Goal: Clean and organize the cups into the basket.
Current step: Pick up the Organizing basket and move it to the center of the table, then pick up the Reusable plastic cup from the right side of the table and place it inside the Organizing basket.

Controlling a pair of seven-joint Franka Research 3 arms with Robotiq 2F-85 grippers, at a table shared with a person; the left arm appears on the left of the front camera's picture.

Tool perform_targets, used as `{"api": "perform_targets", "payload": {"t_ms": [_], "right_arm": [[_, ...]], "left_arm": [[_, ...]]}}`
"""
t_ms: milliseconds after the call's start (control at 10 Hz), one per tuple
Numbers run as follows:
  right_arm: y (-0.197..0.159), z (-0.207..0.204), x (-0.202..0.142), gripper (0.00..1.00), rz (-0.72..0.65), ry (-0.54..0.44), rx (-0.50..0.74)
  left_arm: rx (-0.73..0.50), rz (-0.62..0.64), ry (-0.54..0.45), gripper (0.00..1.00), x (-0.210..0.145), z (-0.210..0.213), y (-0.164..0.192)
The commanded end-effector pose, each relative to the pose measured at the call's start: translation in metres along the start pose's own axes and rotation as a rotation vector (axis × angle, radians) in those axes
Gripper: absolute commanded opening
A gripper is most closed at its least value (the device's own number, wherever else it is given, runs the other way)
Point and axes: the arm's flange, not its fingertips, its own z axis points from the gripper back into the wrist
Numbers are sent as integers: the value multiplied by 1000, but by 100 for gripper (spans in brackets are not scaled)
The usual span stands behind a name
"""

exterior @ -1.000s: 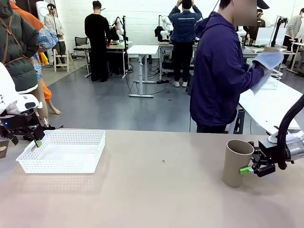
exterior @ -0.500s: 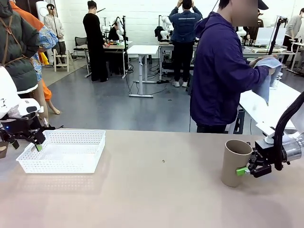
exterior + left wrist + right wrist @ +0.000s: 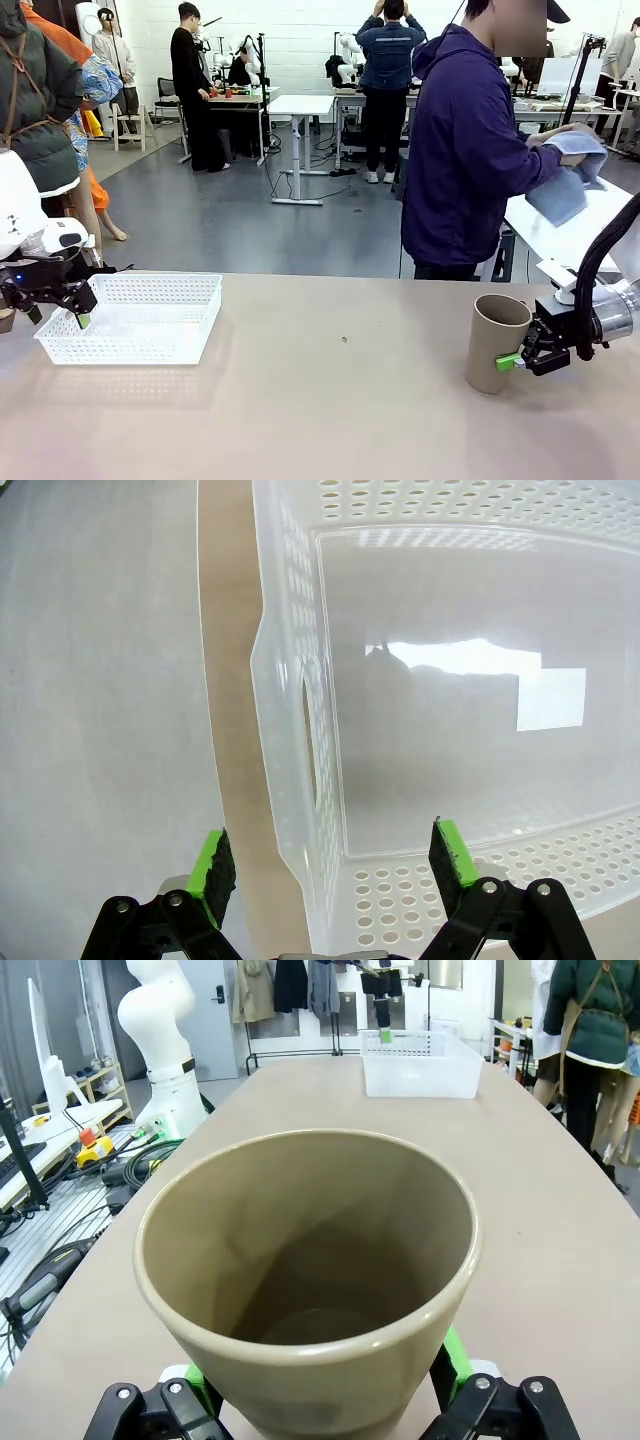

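Shift vs a second ago: left gripper [image 3: 58, 316] lower, down at the basket's [image 3: 130, 350] left wall. Cup [image 3: 495, 345] nudged slightly left, right gripper [image 3: 512, 356] following. Cloth [image 3: 568, 175] lower in the person's [image 3: 465, 150] hands.

Left gripper: jaws spread, straddling the basket's handle-slot wall, one pad outside, one inside, nothing clamped.
Right gripper: jaws spread wide either side of the cup, low on its body. Pads close to the wall, no squeeze evident.
Cup standing on the table [image 3: 330, 400] at the right, well apart from the basket at the left.

Risks:
- Cup tip-over or skid. Cause: tall tapered body, narrow base, low contact, any further sideways push before closing.
- Slip on lift. Cause: taper plus smooth wall, grip near the base.
- Basket dragged or tilted. Cause: light plastic, just beside the table edge, jaws closing on its wall.
- Arm clash at drop-off. Cause: long carry across the table toward a basket with the left gripper already on it.

Count: 1 cup (tan), 1 basket (empty), 1 cloth, several people at the far side, 2 grippers.
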Motion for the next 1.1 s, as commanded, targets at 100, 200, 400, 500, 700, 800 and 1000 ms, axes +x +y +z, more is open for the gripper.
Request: {"api": "perform_targets", "payload": {"t_ms": [100, 200, 400, 500, 700, 800, 1000], "right_arm": [[1, -8, -3, 100, 19, -10, -36], [1, -8, -3, 100, 19, -8, -37], [1, -6, -4, 100, 22, -9, -35], [2, -6, -5, 74, 40, -11, -21], [2, -6, -6, 16, 51, -14, -2], [2, -5, -5, 0, 50, -16, -4], [2, -4, -5, 0, 47, -18, -3]], "left_arm": [[-7, -1, 24, 100, 7, -9, 4], [-12, 4, 29, 100, 10, -12, 6], [-15, 6, 34, 100, 13, -18, 7], [-17, -2, 35, 100, 14, -19, 8], [-14, -15, 42, 42, 14, -21, 8], [-15, -15, 43, 0, 14, -21, 10], [-14, -15, 46, 0, 14, -21, 10]]}}
